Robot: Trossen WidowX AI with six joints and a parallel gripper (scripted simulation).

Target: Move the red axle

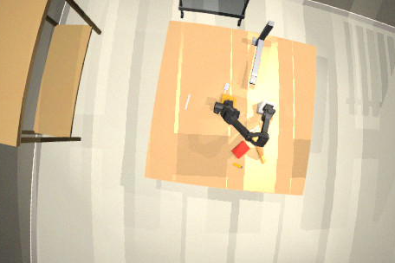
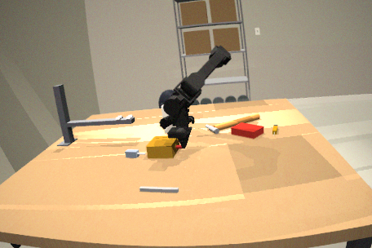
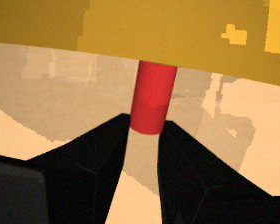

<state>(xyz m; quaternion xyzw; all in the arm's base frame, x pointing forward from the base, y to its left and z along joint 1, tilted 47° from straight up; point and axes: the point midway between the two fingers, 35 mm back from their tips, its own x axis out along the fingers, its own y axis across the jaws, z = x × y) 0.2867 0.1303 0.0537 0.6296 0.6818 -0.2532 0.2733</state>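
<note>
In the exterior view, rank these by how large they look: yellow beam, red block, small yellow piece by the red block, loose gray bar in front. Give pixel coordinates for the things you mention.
Largest to smallest in the exterior view:
1. yellow beam (image 1: 225, 98) (image 2: 161, 148) (image 3: 116, 30)
2. red block (image 1: 241, 150) (image 2: 247, 130)
3. loose gray bar (image 1: 187, 102) (image 2: 159, 189)
4. small yellow piece (image 1: 237, 165) (image 2: 275, 130)

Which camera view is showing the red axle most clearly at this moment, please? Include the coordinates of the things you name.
The wrist view: there the red axle (image 2: 179, 147) (image 3: 153, 97) is large, sticking out of the yellow beam (image 1: 228, 98) (image 2: 161, 148) (image 3: 141, 30) between the claw's fingers. The exterior view shows only a small red piece beside the beam. In the top view I cannot make it out.
</note>
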